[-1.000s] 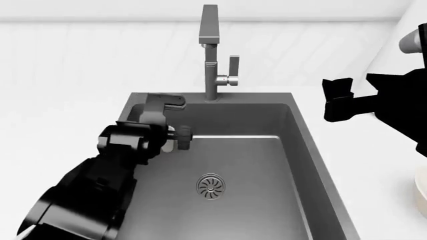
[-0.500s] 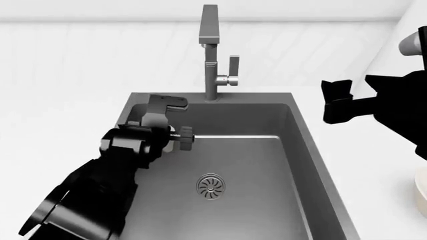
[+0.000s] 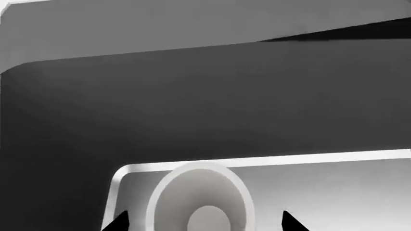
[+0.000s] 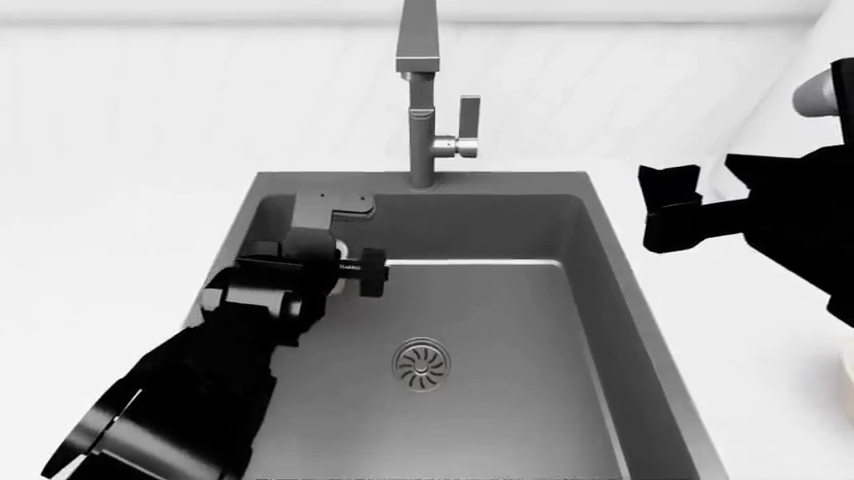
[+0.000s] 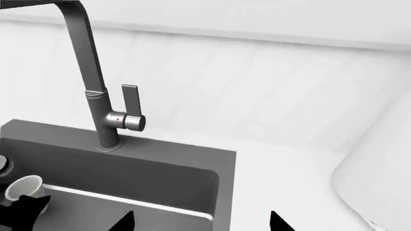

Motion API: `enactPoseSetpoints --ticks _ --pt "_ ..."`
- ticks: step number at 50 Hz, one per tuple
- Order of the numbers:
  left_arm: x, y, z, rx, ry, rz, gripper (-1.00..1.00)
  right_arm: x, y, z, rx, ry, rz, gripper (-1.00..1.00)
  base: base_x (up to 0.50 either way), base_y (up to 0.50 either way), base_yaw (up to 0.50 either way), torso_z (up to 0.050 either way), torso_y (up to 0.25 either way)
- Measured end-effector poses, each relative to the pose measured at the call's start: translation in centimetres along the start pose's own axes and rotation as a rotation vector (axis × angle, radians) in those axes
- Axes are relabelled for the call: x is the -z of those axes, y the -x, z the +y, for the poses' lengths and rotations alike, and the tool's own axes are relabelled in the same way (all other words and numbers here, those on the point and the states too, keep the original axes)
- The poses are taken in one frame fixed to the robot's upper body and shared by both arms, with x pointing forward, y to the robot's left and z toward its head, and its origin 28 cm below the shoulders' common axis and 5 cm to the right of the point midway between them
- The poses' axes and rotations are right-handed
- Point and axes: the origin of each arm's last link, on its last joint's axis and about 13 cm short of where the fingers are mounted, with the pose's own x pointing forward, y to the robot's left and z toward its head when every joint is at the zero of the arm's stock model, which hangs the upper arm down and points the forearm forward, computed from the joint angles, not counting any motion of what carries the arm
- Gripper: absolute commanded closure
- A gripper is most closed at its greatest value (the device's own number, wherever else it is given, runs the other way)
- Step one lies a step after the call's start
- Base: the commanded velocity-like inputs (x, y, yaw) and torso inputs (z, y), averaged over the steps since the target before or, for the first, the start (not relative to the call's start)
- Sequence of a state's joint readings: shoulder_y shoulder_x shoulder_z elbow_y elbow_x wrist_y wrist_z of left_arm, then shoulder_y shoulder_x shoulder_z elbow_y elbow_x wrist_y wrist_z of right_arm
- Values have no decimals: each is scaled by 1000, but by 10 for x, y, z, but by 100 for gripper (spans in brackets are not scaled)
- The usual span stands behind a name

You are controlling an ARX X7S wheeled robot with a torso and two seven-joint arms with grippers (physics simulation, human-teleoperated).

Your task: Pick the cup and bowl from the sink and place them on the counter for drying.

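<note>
The head camera has tipped down since half a second ago: the tall grey faucet (image 4: pixel 424 100) now sits higher in the frame with its spout cut by the top edge, and the round metal drain (image 4: pixel 420 364) has slid a touch higher. The black left gripper (image 4: pixel 336 232) has pushed a touch deeper into the upper-left corner of the rectangular dark grey matte sink (image 4: pixel 587 290), down against the back wall. In the left wrist view the small white-grey tapered cup (image 3: pixel 200 202) stands upright at the bottom centre, mouth towards the camera, and the two black fingertips (image 3: pixel 117 222) stand either side of it, spread apart and not touching it, so that gripper is released around the cup. The right wrist view catches the same cup (image 5: pixel 24 188) at its lower-left edge, in the basin's back corner by the left arm.

The black right gripper (image 4: pixel 667 208) hangs at the right of the head view above the smooth white bench (image 4: pixel 120 280), about where it was; its fingertips in its own wrist view stand wide apart with nothing between them, released. The left arm's bulk covers most of the sink's left side and hides most of the cup in the head view. A curved white form (image 5: pixel 378 187) fills the lower right of the right wrist view; what it is I cannot tell
</note>
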State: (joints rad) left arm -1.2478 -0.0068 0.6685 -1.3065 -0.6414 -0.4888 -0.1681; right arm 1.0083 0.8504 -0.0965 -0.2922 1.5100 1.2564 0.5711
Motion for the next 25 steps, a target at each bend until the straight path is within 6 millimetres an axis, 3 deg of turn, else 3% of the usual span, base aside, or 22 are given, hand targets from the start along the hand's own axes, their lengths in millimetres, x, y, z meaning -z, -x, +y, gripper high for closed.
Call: enactPoseSetpoints --ticks 10,11,25 --pt "-1 0 -1 5 8 -9 -100 0 2 0 1 1 -4 -100 0 0 0 0 -56" --pt "-1 0 -2 5 10 -13 100 0 2 0 1 1 -4 -100 0 0 0 0 0" --pt "-11 1 -1 2 11 -55 100 -2 4 0 0 2 -14 -100 0 0 0 0 0"
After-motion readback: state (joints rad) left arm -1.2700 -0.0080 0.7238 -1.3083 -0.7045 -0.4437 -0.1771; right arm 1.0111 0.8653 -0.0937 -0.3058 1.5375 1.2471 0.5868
